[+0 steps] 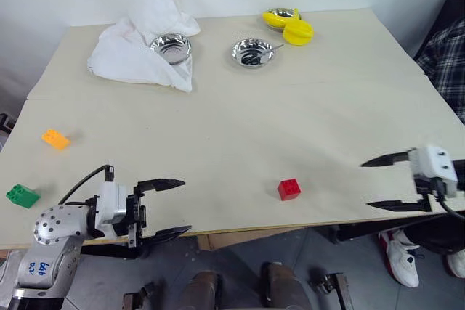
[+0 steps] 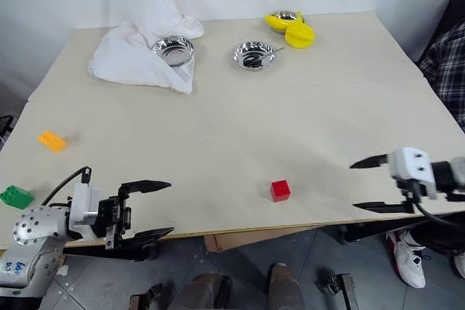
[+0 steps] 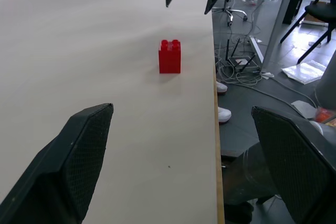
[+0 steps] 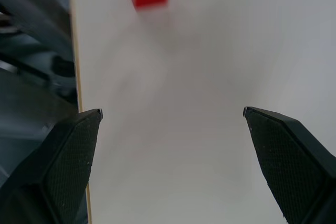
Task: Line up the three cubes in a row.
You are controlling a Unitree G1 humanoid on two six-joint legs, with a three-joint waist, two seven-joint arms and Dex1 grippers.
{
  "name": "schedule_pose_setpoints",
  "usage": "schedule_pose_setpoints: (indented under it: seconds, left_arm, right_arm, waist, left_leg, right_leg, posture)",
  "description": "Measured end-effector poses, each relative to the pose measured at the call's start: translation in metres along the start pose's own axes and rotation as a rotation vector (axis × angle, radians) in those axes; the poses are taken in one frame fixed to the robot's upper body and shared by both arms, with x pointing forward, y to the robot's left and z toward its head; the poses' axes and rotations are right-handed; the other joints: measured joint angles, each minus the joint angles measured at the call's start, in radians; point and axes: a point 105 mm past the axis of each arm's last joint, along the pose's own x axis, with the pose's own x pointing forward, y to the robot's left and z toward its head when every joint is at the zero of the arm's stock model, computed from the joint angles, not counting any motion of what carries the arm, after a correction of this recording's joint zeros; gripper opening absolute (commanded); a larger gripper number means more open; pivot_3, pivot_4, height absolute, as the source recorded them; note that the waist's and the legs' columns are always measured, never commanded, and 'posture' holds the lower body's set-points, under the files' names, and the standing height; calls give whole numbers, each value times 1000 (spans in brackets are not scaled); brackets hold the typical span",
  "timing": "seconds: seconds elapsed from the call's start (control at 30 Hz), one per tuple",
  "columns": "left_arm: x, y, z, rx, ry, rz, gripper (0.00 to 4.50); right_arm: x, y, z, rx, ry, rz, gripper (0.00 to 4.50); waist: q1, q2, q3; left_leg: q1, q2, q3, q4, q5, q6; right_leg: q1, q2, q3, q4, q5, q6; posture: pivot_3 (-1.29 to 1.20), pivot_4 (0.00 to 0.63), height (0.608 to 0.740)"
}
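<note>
A small studded red brick (image 1: 289, 189) sits near the front edge of a matte beige table (image 1: 240, 121), with orange (image 1: 55, 139) and green (image 1: 22, 195) bricks apart at the left. The left gripper (image 1: 171, 207) and right gripper (image 1: 378, 182) point inward at the front edge, black fingers spread, empty
</note>
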Motion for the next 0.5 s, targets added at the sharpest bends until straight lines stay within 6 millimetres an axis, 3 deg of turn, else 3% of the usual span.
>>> schedule_pose_setpoints:
  seconds: [0.37,0.43,0.5]
  left_arm:
    - [2,-10,-11,-18,31,15,4480]
    - [1,-11,-11,-18,36,19,4480]
    - [1,-12,-12,-20,39,23,4500]
  right_arm:
    - [84,5,28,-27,-47,209,4500]
    - [90,5,29,-28,-48,213,4500]
    - [92,2,30,-32,-39,204,4126]
  waist:
    - [22,-1,0]
    - [24,-1,0]
    - [22,-1,0]
  left_leg:
    - [-1,0,-1,3,-1,0]
    - [-2,0,-1,4,-2,0]
    - [-2,0,-1,4,-2,1]
  right_leg:
    - [0,0,0,0,0,0]
    - [0,0,0,0,0,0]
    - [0,0,0,0,0,0]
  posture:
    - [0,150,740]
    - [0,150,740]
    - [0,150,740]
